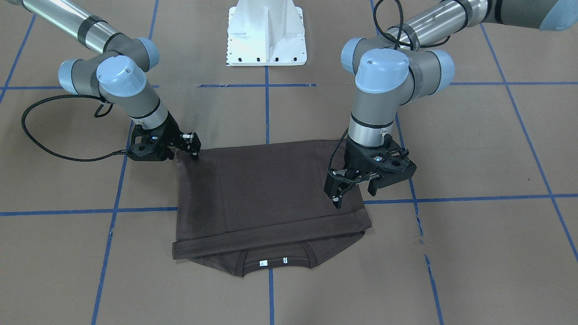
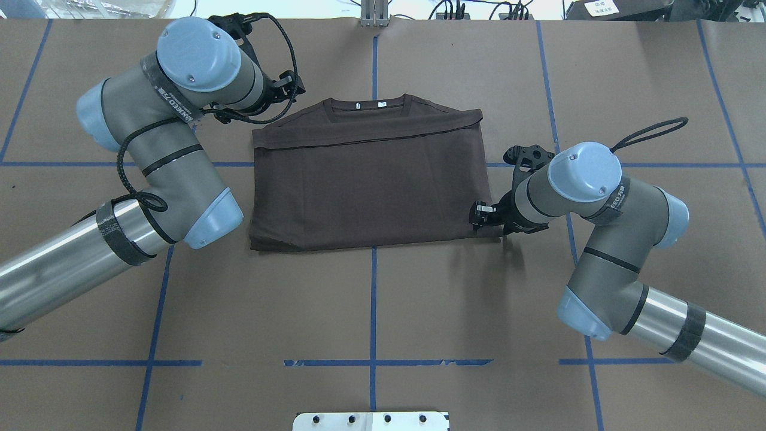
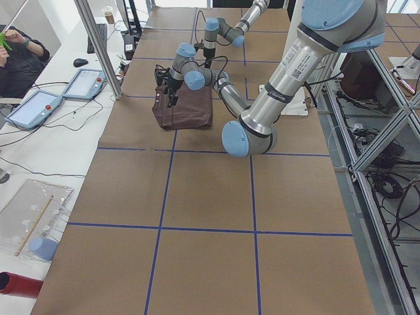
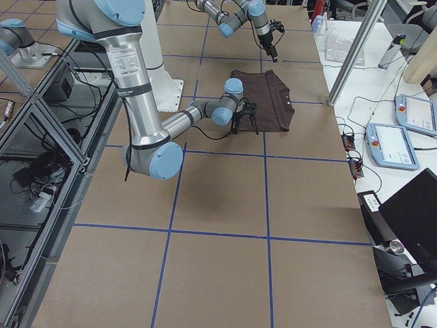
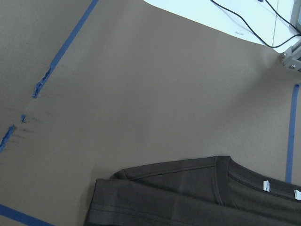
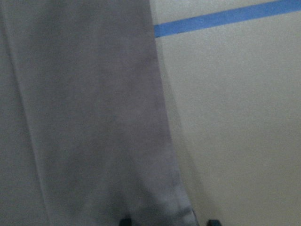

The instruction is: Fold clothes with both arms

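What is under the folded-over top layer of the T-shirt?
The T-shirt has its own shoulder end lying under that layer. Past the hem, only the shoulder tops, collar and two white labels show. Everything further in, the chest included, is covered.

The grey-and-silver jointed left arm (image 1: 384, 90) and right arm (image 1: 122, 85) match: polished silver tubes ringed with black bands, matt grey elbows, rounded light blue joint caps dotted with small screws, white lettering on a black wrist strip. Braided black cables (image 1: 23, 124) loop to the black, hole-pierced left gripper (image 1: 354, 197) and right gripper (image 1: 194, 151). The white ribbed pedestal base (image 1: 266, 31) carries a row of dark bolt holes
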`<action>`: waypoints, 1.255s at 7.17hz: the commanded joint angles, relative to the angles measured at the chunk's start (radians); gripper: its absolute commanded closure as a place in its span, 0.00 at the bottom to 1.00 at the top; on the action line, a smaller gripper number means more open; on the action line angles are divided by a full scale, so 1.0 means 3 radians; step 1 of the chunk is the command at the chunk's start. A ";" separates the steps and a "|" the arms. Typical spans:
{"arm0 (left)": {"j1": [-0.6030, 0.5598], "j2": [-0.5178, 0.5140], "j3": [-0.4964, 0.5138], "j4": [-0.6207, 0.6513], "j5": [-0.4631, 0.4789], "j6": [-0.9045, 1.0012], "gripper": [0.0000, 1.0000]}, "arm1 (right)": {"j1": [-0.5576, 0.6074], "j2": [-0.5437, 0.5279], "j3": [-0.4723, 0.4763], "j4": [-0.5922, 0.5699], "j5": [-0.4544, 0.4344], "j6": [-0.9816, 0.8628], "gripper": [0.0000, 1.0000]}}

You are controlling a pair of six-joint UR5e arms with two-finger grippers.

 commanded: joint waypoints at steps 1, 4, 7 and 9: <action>-0.0002 -0.0004 -0.0003 0.0000 0.0000 -0.0010 0.00 | 0.0008 -0.0019 0.0009 -0.0007 0.0091 -0.0020 1.00; -0.0002 -0.0009 -0.0029 0.0000 0.0000 -0.0020 0.00 | -0.0032 -0.0604 0.0563 -0.0008 0.0112 -0.0045 1.00; 0.0018 0.0016 -0.0192 0.0020 0.0000 -0.0051 0.00 | -0.0766 -0.1779 0.1550 -0.0003 0.0096 0.0031 1.00; 0.0120 0.0077 -0.0467 0.0183 -0.0025 -0.0102 0.00 | -0.1243 -0.1917 0.1772 0.0028 0.0066 0.0505 0.01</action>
